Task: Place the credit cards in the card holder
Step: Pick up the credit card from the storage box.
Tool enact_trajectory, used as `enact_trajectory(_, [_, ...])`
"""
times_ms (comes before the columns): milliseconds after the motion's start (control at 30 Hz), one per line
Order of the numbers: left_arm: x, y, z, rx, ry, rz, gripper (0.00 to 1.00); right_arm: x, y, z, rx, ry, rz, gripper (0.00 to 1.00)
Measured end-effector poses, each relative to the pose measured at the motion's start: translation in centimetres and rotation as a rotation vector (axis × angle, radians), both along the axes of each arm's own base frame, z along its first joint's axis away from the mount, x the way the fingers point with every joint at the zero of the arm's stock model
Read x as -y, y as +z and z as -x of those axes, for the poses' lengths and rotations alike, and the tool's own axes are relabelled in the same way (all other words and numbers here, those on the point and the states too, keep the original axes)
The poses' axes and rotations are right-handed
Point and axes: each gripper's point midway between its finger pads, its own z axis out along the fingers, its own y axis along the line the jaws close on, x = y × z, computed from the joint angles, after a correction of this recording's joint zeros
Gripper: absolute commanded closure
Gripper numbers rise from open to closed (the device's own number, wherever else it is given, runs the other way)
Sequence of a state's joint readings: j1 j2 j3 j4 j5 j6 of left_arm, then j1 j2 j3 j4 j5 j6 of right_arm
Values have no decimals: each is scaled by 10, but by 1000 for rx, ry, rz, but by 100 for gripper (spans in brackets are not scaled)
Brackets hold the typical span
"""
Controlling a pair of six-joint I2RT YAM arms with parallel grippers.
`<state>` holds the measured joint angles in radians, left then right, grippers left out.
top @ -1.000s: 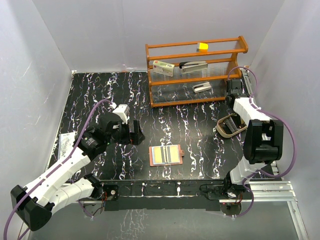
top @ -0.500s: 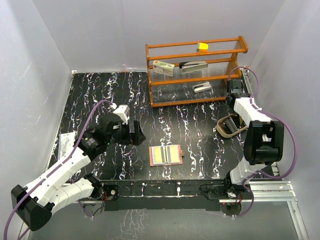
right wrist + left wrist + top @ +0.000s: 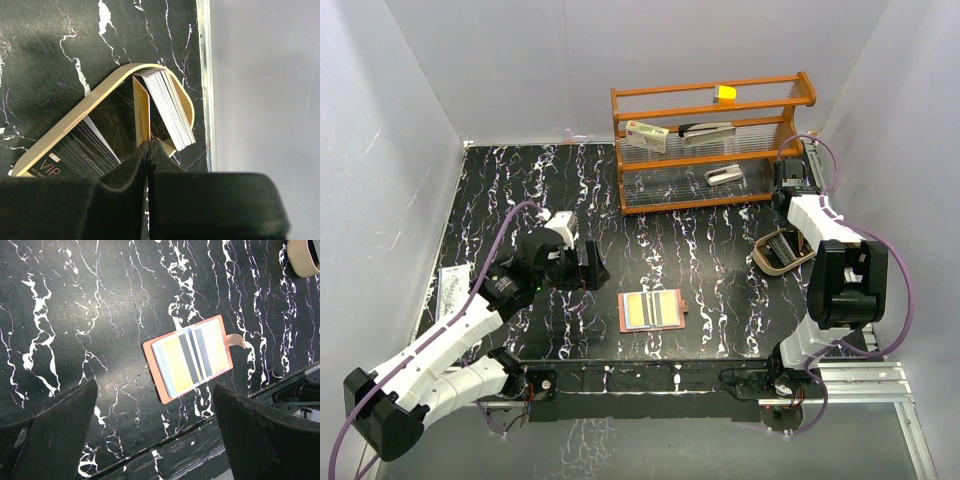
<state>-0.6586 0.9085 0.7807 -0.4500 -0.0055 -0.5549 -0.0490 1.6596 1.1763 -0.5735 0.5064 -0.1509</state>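
"vip" and "no." are read on a dark card (image 3: 80, 147) in the tan tray (image 3: 85, 106), lower left of rt wrist view. rt pincer (image 3: 149, 144) is closed flat on a tan card (image 3: 141, 107) stood in that tray. left pincer (image 3: 155, 387) is spread wide, empty, above the card holder (image 3: 156, 371), seen mid-frame on the bench (image 3: 75, 300) w/ credit cards (image 3: 192, 356) on it. vs. a sec ago, left pincer is in the same place in top view.

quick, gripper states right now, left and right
left gripper: open, holding nothing
right gripper: closed, pinching the tan card standing in the tray
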Motion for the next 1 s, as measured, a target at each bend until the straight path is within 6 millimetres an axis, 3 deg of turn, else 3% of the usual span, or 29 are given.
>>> enact_trajectory(367, [4,-11,0,-38,-16,-19,1,2,-2,-3,10,-1,-54,100])
enact_trajectory(700, [16,-4,-3,-23,-49,33,1,2,10,-11,28,-9,-63,100])
enact_trajectory(1000, [25,-8,0,-44,-74,74,3,0,6,-2,-5,-23,-78,100])
